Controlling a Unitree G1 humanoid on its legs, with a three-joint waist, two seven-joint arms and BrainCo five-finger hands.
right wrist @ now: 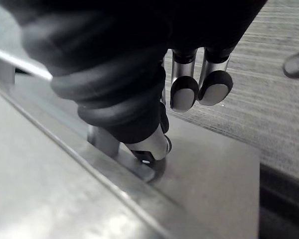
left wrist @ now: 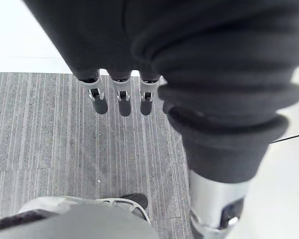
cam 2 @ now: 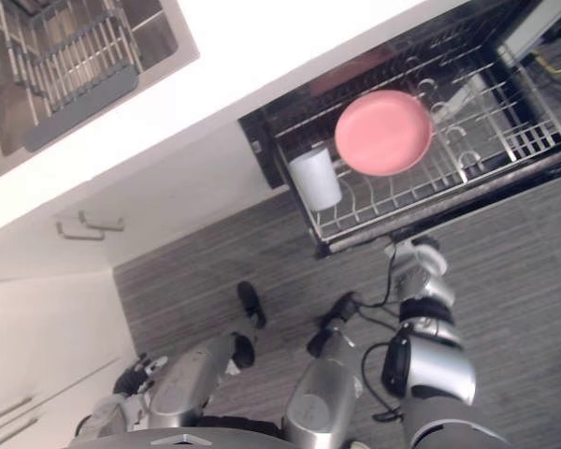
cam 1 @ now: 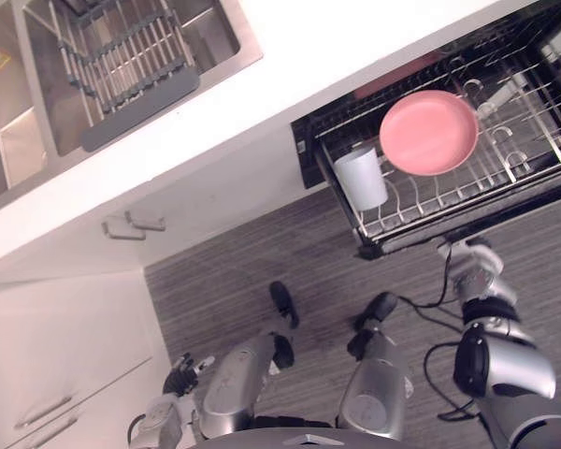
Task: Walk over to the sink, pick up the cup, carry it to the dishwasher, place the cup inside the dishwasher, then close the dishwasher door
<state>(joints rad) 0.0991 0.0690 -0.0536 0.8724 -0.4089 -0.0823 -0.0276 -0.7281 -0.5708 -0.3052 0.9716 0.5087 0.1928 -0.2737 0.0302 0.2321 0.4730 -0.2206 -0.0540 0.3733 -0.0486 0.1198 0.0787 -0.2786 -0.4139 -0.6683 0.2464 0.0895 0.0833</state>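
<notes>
Resting at the dishwasher door [right wrist: 214, 169], the right hand [cam 1: 469, 265] showed no clear grip; the left hand [left wrist: 120, 97] hung open. With the cup [cam 1: 361, 178] racked beside the plate [cam 1: 428, 133], a slip could drop the door.

nothing legible anywhere, folks — the white cup [cam 1: 360, 178] is plain, the pink plate [cam 1: 428, 132] is plain, the dishwasher rack [cam 1: 528, 150] is bare wire — no label, number or sign can be read.
</notes>
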